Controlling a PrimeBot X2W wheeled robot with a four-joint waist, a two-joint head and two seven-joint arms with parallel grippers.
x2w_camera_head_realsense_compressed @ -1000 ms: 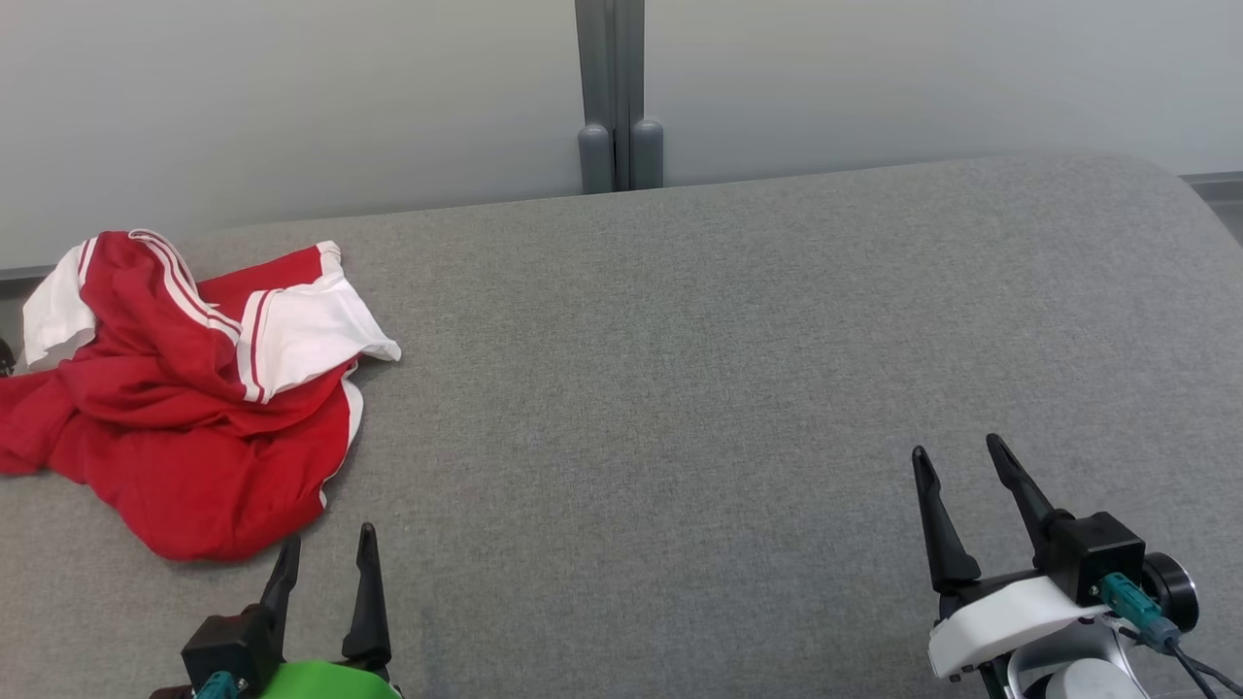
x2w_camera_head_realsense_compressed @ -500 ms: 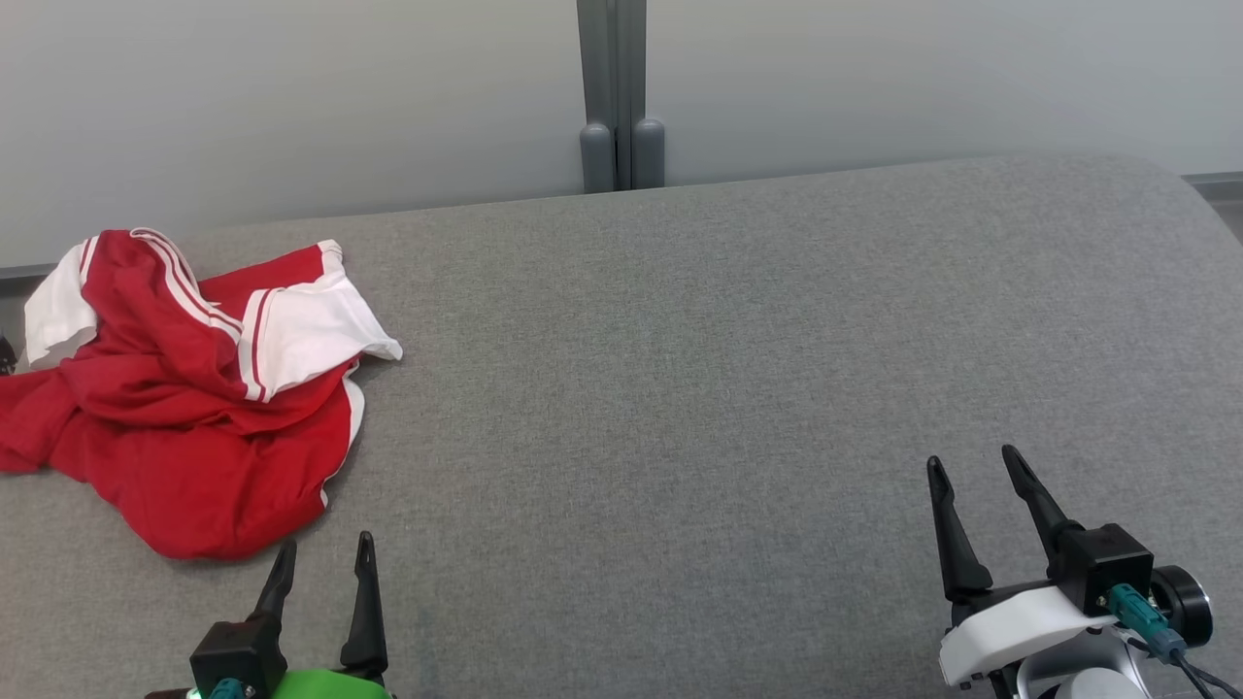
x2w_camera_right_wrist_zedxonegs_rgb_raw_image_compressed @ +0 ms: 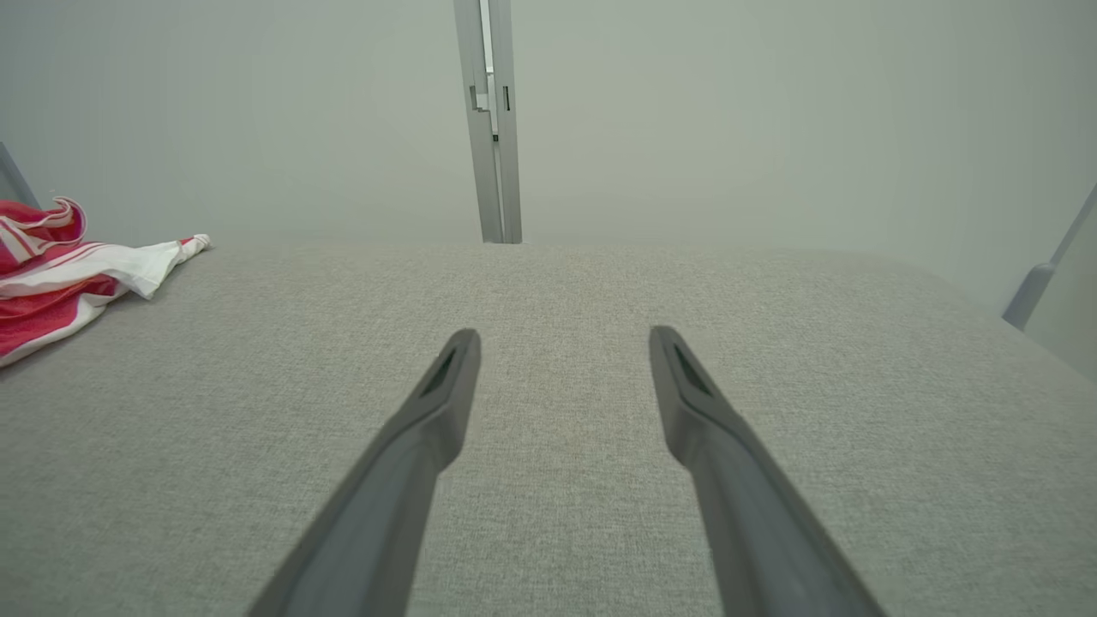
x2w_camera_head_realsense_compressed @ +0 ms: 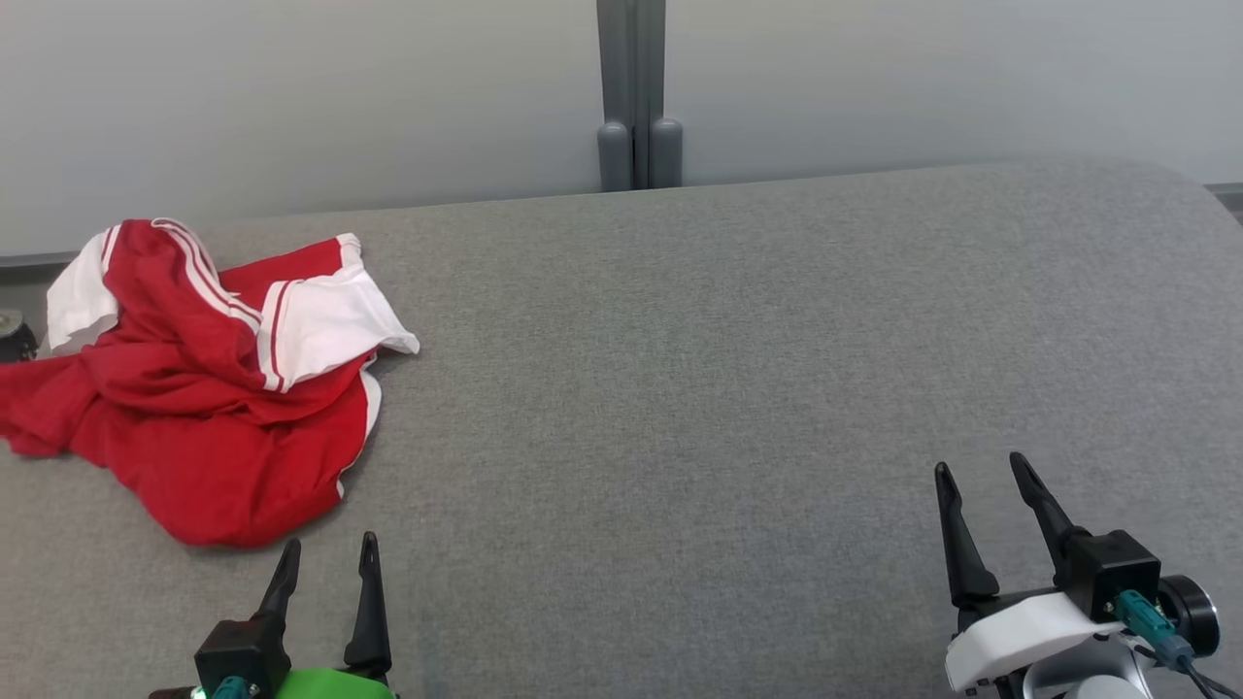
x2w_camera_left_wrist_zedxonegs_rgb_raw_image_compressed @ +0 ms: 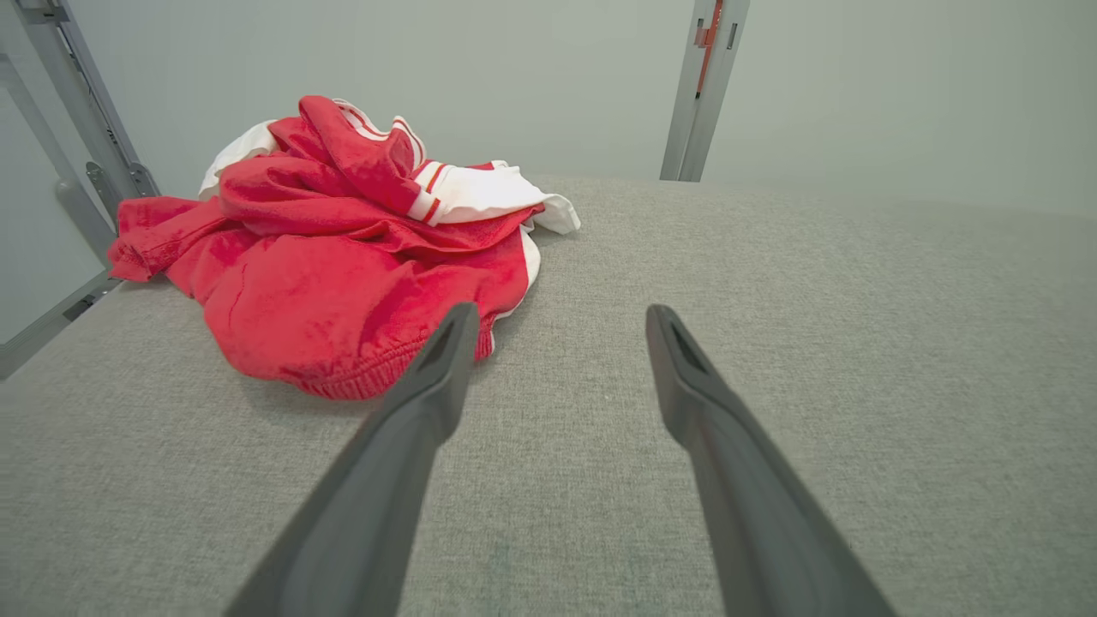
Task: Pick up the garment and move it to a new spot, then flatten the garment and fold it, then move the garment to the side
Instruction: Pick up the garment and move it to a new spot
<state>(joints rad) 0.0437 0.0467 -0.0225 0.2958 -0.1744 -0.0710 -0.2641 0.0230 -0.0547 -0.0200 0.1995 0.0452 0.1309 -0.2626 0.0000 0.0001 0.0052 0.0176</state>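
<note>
1. A wide desk [x2w_camera_head_realsense_compressed: 680, 388] covered in grey woven fabric runs across the head view, its far edge curving down at the right.
2. Behind it stands a plain pale wall [x2w_camera_head_realsense_compressed: 291, 97], split by a grey upright post [x2w_camera_head_realsense_compressed: 638, 97] near the middle.
3. The garment [x2w_camera_head_realsense_compressed: 214, 388] lies crumpled on the desk at the far left, close to the back edge. It is red, with white panels and thin red and white stripes.
4. One white part of the garment sticks out to the right, and the red body bunches in folds beneath it. A ribbed red hem faces the robot.
5. The left fingers [x2w_camera_head_realsense_compressed: 367, 602] show at the lower left of the head view, long and dark, pointing away from the robot. They are spread apart with nothing between them.
6. The left fingers' tips sit just short of the garment's near edge, not touching it.
7. In the left wrist view, the left fingers [x2w_camera_left_wrist_zedxonegs_rgb_raw_image_compressed: 411, 428] frame bare grey fabric. The garment [x2w_camera_left_wrist_zedxonegs_rgb_raw_image_compressed: 343, 283] lies ahead and to the left, and the left-hand tip overlaps the red hem in the picture.
8. The right fingers [x2w_camera_head_realsense_compressed: 957, 544] show at the lower right of the head view, also spread and holding nothing, well apart from the garment.
9. In the right wrist view, the right fingers [x2w_camera_right_wrist_zedxonegs_rgb_raw_image_compressed: 711, 446] point across the desk towards the post. A corner of the garment [x2w_camera_right_wrist_zedxonegs_rgb_raw_image_compressed: 51, 283] shows at the far left edge.
</note>
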